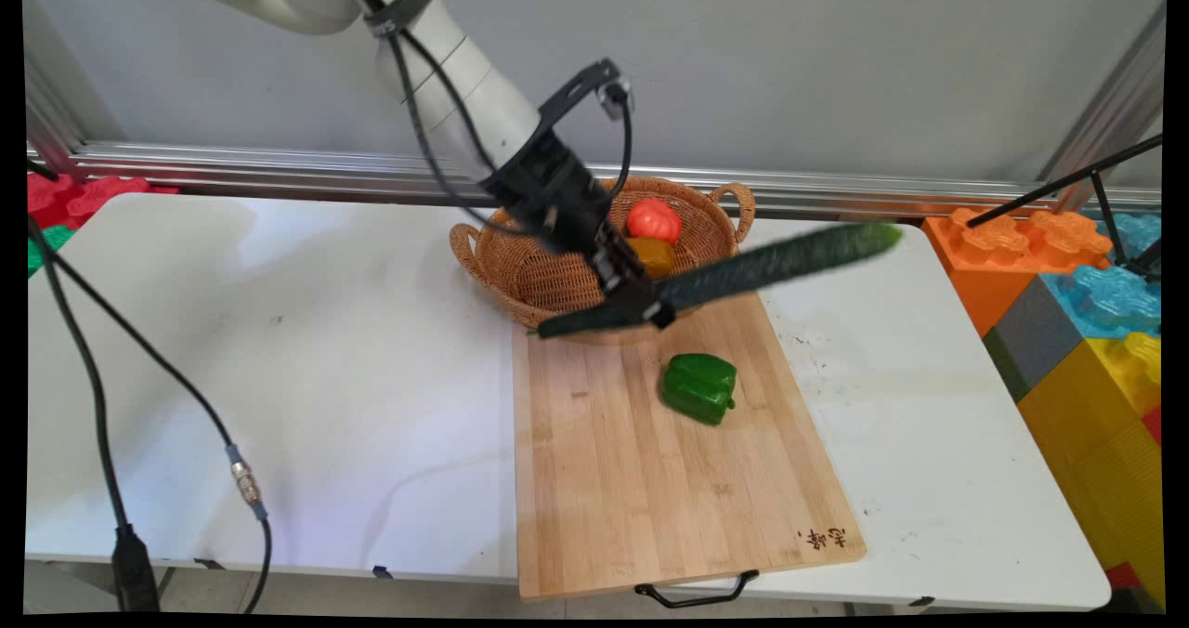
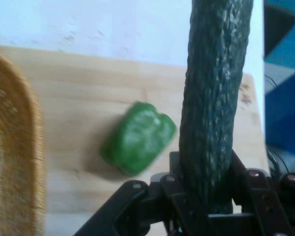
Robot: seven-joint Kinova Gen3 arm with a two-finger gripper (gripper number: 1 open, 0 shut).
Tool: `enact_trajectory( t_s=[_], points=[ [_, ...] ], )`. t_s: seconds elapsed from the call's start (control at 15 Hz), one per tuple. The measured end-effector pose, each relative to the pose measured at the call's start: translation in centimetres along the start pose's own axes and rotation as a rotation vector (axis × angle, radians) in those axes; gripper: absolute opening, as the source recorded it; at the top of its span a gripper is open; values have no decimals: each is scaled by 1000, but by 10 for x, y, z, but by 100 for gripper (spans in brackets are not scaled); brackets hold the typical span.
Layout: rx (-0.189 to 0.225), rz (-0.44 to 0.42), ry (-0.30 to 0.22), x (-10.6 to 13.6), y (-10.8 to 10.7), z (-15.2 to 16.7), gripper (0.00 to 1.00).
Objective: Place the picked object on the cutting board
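My gripper (image 1: 650,307) is shut on a long dark green cucumber (image 1: 743,270), held in the air above the far end of the wooden cutting board (image 1: 632,479). The cucumber slants up to the right, past the board's far right corner. In the hand view the cucumber (image 2: 214,98) rises from between the gripper (image 2: 209,196) and fills the middle right. A green bell pepper (image 1: 699,386) lies on the board below the gripper; the pepper (image 2: 137,138) shows left of the cucumber.
A wicker basket (image 1: 529,270) stands at the board's far end, holding a red tomato-like fruit (image 1: 653,219) and an orange-brown item (image 1: 652,256). Large coloured toy bricks (image 1: 1087,331) stack at the table's right. Black cables (image 1: 93,377) hang at the left.
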Motion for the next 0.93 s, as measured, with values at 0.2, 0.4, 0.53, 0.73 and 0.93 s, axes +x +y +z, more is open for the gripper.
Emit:
enact_trajectory(
  t_s=[0.2,0.4,0.53,0.73,0.93],
  points=[
    [-22,62,-60,-13,20,5,0],
    [-31,122,-93,-24,28,14,0],
    [-35,154,-108,-31,32,22,0],
    [-34,205,-132,-42,36,42,0],
    [-29,226,-158,-50,37,61,0]
  ],
)
